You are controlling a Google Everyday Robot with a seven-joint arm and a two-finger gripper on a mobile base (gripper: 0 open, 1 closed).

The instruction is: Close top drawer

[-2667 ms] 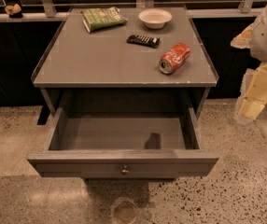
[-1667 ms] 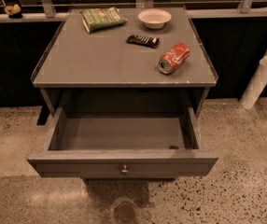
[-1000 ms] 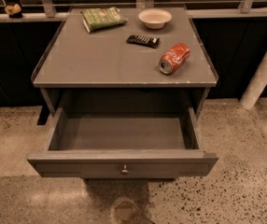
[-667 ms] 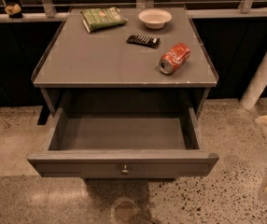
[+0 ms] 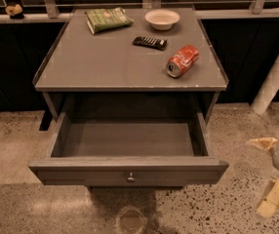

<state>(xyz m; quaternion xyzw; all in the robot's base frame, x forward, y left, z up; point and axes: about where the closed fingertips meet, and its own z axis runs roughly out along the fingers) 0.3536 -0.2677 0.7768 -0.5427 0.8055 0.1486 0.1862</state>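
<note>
The top drawer (image 5: 81, 171) of the grey cabinet stands pulled far out towards me, and its inside is bare. Its flat front panel carries one small round metal knob (image 5: 130, 177) at the centre. My gripper (image 5: 268, 172) is low at the right edge of the camera view, to the right of the drawer front and apart from it. Its two cream fingers (image 5: 262, 143) are spread, with nothing between them. The lower drawers are hidden under the open one.
On the cabinet top (image 5: 105, 65) lie a green snack bag (image 5: 108, 19), a white bowl (image 5: 162, 19), a black bar (image 5: 150, 43) and a red soda can (image 5: 182, 61) on its side. A white pole (image 5: 276, 74) leans at the right. The floor is speckled stone.
My gripper has moved down the right edge, from beside the cabinet top to beside the drawer front. The drawer and the things on top have not moved.
</note>
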